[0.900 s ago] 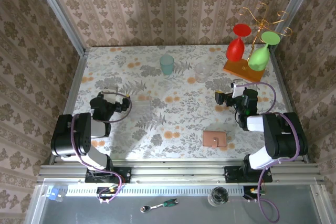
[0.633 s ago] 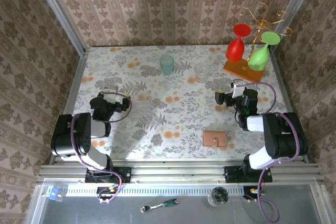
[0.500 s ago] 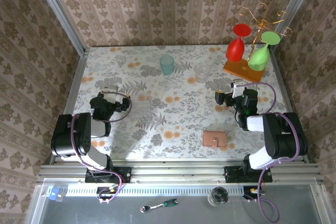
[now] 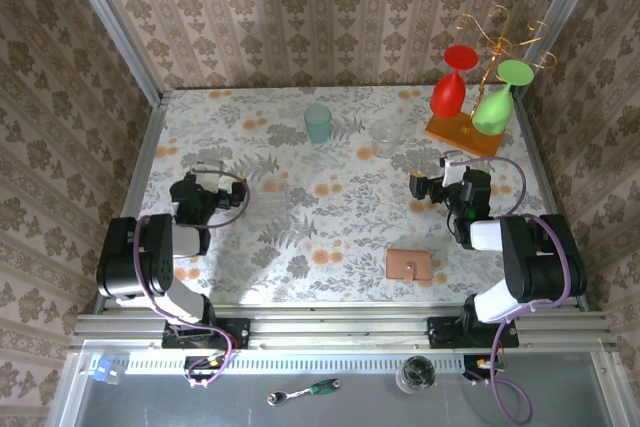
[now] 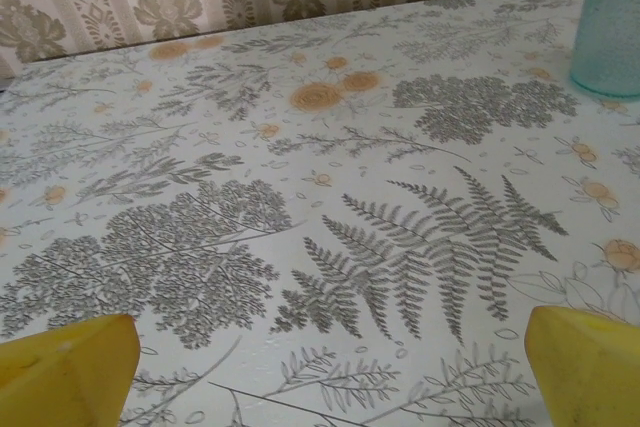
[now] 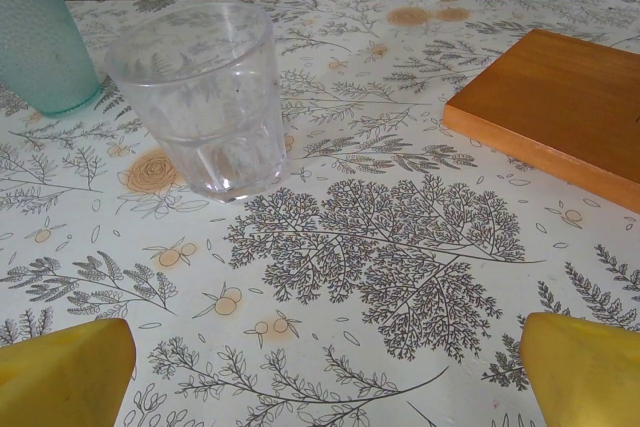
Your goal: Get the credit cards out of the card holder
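**Reaching the closed card holder: how to begin well**

The card holder [image 4: 410,265] lay flat and folded shut on the desk [image 4: 300,237], close to the near edge and just ahead of the right arm's base. The credit cards could not be seen; they were presumably tucked inside. Nothing had been taken out yet.

The left pincer [image 5: 325,367] hung low over bare desk with its jaws spread wide and nothing between them. The right pincer [image 6: 322,367] was equally wide and empty. It faced the far side, toward the clear glass [image 6: 200,97], the teal cup [image 6: 40,37] and the wooden rack base [image 6: 560,97], well apart from the holder.

The step in hand was judged to be the approach. The right arm sat nearer, so it would likely do best to swing back toward the near edge and come down from above. The glass and rack base stood ahead of it and were best kept clear of.

The holder looked thin and flush with the desk, so a fingertip would probably need to catch one free edge of the cover, not the whole fold. The left arm could then pin the lower leaf, since a light wallet would likely slide or lift whole otherwise.
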{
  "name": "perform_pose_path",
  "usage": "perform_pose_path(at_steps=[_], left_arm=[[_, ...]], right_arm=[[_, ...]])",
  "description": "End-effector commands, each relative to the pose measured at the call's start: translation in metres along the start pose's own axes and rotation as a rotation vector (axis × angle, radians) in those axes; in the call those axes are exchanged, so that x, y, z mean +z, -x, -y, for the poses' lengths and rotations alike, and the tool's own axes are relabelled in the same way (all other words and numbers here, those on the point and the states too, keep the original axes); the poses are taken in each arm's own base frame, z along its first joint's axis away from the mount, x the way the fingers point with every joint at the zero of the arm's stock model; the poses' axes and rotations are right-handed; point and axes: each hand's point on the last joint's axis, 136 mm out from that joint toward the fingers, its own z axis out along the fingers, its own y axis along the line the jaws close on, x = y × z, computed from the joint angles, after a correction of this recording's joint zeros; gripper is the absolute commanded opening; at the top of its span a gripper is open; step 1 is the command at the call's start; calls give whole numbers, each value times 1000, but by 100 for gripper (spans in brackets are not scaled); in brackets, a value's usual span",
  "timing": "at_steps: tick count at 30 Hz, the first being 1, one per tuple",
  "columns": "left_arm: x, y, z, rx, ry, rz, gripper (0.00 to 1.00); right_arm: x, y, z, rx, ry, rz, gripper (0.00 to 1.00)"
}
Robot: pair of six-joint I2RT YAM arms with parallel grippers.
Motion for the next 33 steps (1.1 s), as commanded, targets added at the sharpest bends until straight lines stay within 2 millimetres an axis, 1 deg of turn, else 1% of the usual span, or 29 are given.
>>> perform_pose_path(at_steps=[1, 10, 13, 15, 19, 22, 23, 24, 25, 29, 33], left_arm=[[2, 2, -6, -22, 7, -5, 100], [1, 1, -10, -48, -1, 2, 100], [1, 2, -13, -48, 24, 0, 100], [-1, 4, -19, -58, 66, 3, 100], [-10, 12, -26, -69, 122, 7, 100], [-14, 19, -31, -66, 170, -2, 100], [-15, 19, -33, -69, 190, -18, 100], [-16, 22, -36, -73, 215, -29, 100], [-17, 21, -39, -84, 236, -55, 100], [-22, 30, -49, -154, 317, -129, 100], [-30, 30, -48, -248, 332, -236, 100]], right_arm=[[0, 4, 3, -16, -10, 21, 100], [0, 5, 3, -17, -15, 23, 100], [1, 6, 9, -11, -74, 9, 100], [1, 8, 11, -11, -96, -2, 100], [0, 16, 8, -16, -92, -39, 100], [-3, 26, 7, -15, -95, -56, 100], [-3, 25, 6, -14, -98, -73, 100], [-7, 36, 5, -16, -108, -58, 100], [-9, 38, 6, -8, -121, -71, 100], [-14, 46, 0, 52, -121, -122, 100], [-19, 50, -10, 105, -112, -151, 99]])
